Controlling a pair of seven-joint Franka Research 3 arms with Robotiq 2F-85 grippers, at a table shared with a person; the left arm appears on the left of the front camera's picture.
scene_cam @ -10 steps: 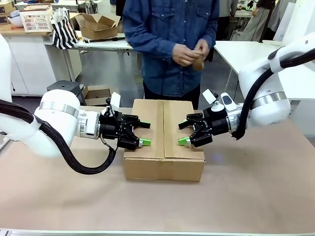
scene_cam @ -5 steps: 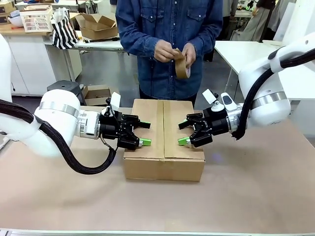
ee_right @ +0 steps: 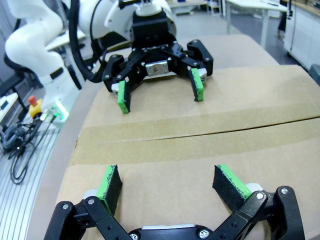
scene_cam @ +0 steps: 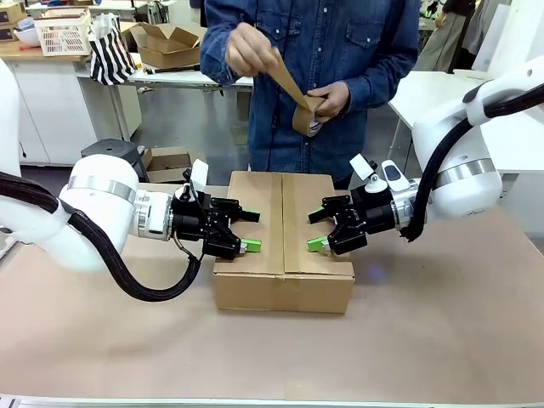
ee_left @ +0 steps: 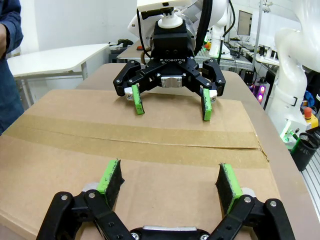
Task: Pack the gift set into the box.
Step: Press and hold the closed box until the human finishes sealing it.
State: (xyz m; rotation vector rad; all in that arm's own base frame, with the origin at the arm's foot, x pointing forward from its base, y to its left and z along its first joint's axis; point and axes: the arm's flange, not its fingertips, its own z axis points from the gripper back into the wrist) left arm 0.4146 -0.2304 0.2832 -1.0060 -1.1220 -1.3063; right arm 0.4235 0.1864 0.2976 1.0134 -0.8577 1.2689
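The box [scene_cam: 283, 242] sits on the table [scene_cam: 425, 340] between the two arms, its top flaps folded shut and meeting along a middle seam. The left gripper [scene_cam: 245, 231] rests over the left half of the lid with its fingers spread wide and nothing between them. The right gripper [scene_cam: 316, 229] is over the right half, likewise wide open and empty. In the wrist views each gripper faces the other across the seam, green pads [ee_left: 112, 175] down close to the cardboard. At the far side a person in a denim shirt holds a roll of brown tape [scene_cam: 307, 119] in one hand [scene_cam: 330, 98] and pulls a strip up from it with the other hand [scene_cam: 248, 49].
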